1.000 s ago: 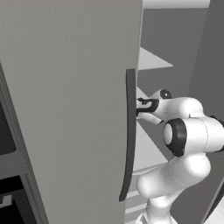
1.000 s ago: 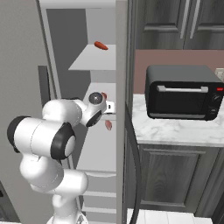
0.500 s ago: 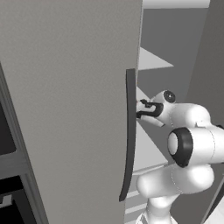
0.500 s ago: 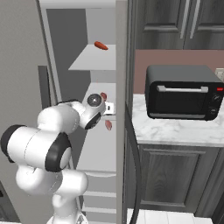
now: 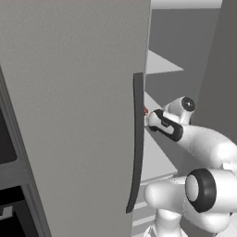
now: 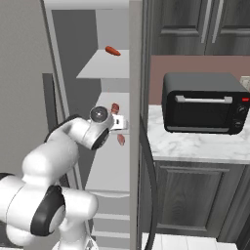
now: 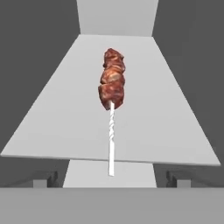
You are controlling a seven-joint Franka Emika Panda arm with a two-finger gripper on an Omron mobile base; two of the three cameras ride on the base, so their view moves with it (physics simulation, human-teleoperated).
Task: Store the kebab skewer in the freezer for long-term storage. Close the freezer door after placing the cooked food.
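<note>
The kebab skewer (image 7: pixel 113 81), reddish-brown meat on a pale stick, lies lengthwise on a white shelf (image 7: pixel 166 127) of the freezer (image 6: pixel 105 66), its stick end reaching past the shelf's front edge. My gripper (image 7: pixel 111 181) is open just in front of it, with one dark fingertip low on each side and nothing between them touching. In the right base view the hand (image 6: pixel 119 123) sits over the same shelf with meat (image 6: pixel 115 107) showing beside it. The freezer door (image 5: pixel 69 115) stands open on the left, its dark handle (image 5: pixel 137 143) close to my gripper (image 5: pixel 149 118).
A small red food item (image 6: pixel 113 50) lies on the shelf above. A black toaster oven (image 6: pixel 202 102) stands on the marble counter (image 6: pixel 195 146) to the right. The other fridge door's edge, with a curved dark handle (image 6: pixel 149 180), is near my arm. Dark cabinets hang above.
The arm's elbow has swung lower and nearer the base while the hand stays at the shelf. The kebab skewer has not moved. The jaws remain wide.
</note>
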